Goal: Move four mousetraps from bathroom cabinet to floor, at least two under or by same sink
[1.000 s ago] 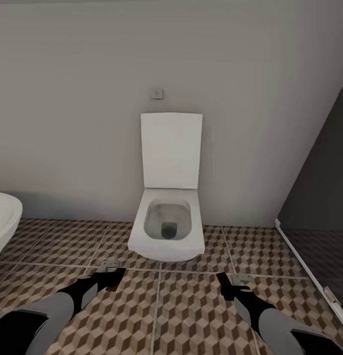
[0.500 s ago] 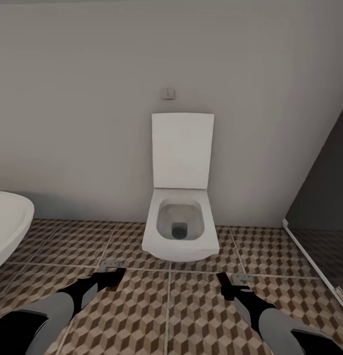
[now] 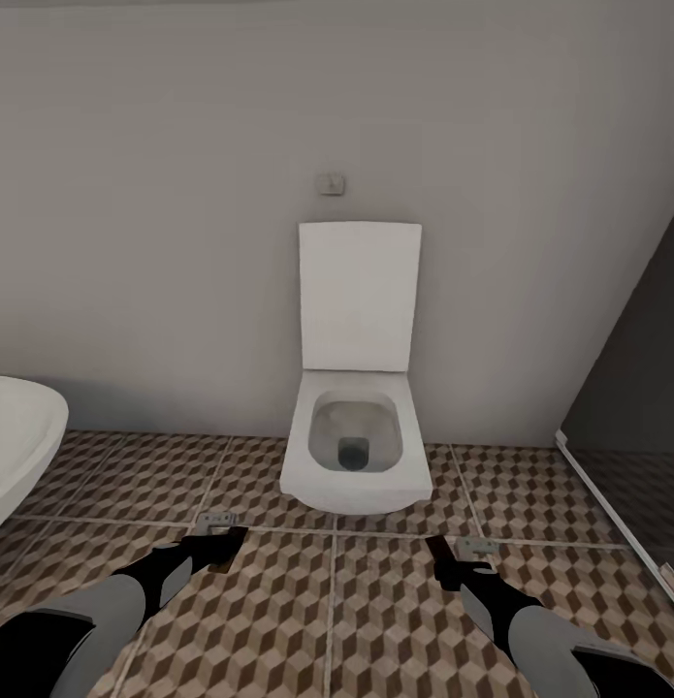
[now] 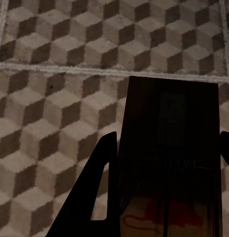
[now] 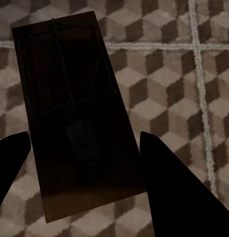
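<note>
Left gripper [image 4: 163, 163] pinches a mousetrap [image 4: 166, 148] between its jaws above the bathroom floor [image 3: 278, 620]; right gripper [image 5: 84, 158] likewise clamps another mousetrap [image 5: 69, 108]; toilet [image 3: 356, 456] ahead.

Open patterned bathroom floor [image 3: 230, 620] ahead, toilet [image 3: 356, 456] dead centre, white basin edge [image 3: 16, 436] at left.

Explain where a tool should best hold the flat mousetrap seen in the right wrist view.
Across the long wooden edges of the mousetrap, coming over one short end, as the right tool seems to. It is a thin board with wire parts on its face, so the bare edges probably suit best.
</note>
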Motion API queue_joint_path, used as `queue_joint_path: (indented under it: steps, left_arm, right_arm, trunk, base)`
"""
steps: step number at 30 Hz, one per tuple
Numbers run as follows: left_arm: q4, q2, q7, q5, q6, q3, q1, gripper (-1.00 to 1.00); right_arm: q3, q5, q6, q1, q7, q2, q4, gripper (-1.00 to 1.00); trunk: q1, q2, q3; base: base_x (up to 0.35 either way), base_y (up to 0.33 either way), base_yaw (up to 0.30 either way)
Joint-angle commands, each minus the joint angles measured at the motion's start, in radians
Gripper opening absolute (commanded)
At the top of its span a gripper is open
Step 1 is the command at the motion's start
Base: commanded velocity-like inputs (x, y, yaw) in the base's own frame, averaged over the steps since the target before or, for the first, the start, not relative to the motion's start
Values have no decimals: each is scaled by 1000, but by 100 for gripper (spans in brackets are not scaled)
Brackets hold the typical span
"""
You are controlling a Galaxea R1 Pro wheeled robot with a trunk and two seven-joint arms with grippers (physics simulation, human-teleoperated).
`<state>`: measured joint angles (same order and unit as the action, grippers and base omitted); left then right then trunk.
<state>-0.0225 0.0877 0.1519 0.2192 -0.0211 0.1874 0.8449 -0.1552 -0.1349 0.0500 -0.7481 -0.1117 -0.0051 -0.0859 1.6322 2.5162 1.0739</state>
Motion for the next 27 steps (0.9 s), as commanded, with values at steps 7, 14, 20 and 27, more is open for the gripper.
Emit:
queue_joint_path:
  steps: [7, 14, 20, 27]
  left_arm:
    - [-1, -2, -1, 8, -2, 7, 0, -100]
    - [-1, -2, -1, 8, -2, 7, 0, -100]
    - [-1, -2, 0, 8, -4, 7, 0, -100]
    - [-1, -2, 0, 8, -5, 7, 0, -100]
  right_arm:
    - [-8, -11, 5, 0, -2, -2, -2, -100]
    - [-8, -10, 5, 0, -2, -4, -2, -100]
    - [-8, -9, 5, 0, -2, -3, -2, -100]
    - [-8, -10, 4, 0, -2, -3, -2, -100]
  trunk:
    - [0, 0, 1]
    - [1, 1, 9]
    - [3, 2, 32]
    - [7, 4, 59]
  base:
    - [0, 0, 0]
    - [0, 0, 0]
    - [0, 0, 0]
    - [0, 0, 0]
